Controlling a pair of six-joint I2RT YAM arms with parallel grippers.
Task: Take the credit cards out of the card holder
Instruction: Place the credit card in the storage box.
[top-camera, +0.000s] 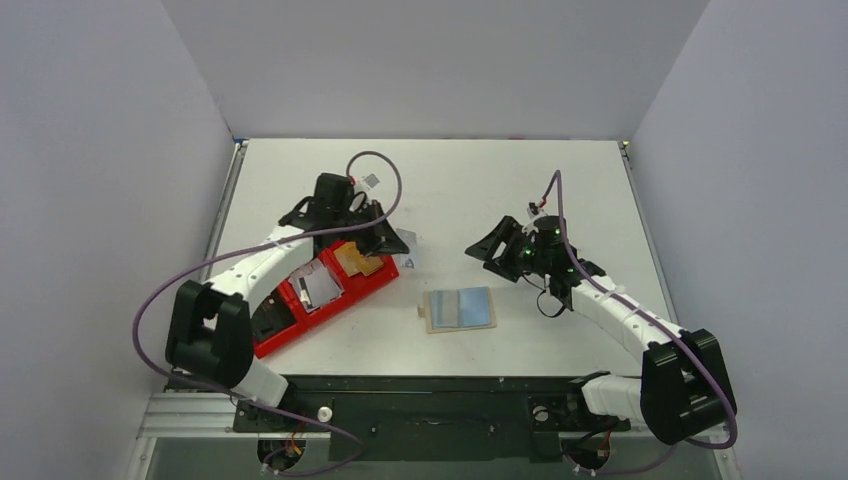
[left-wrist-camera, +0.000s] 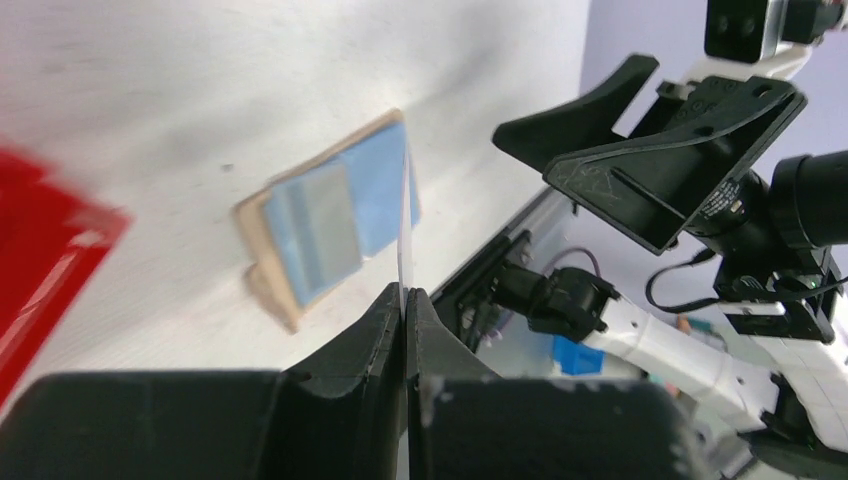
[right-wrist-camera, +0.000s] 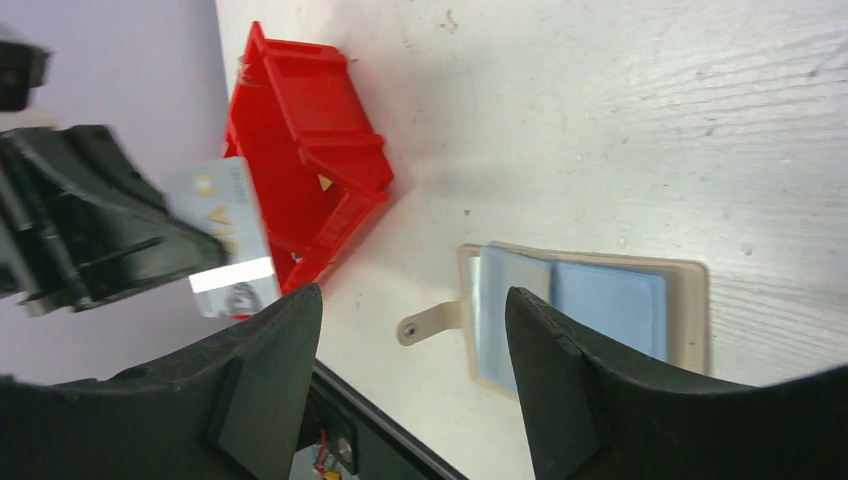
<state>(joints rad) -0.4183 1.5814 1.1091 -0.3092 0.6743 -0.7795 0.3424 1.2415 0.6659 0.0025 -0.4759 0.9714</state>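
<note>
Our left gripper (left-wrist-camera: 404, 297) pinches a pale white-grey printed rectangular card (right-wrist-camera: 225, 240) tightly, raised to the left of the flat tan folding card holder (right-wrist-camera: 688, 300). The holder lies open with a light blue inside. Our right gripper (right-wrist-camera: 412, 300) hovers near the holder, spread wide and empty.

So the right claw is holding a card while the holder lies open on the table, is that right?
No: the left claw holds the card, as the left wrist view shows; the right claw is open and empty. The holder lies open on the table.
</note>
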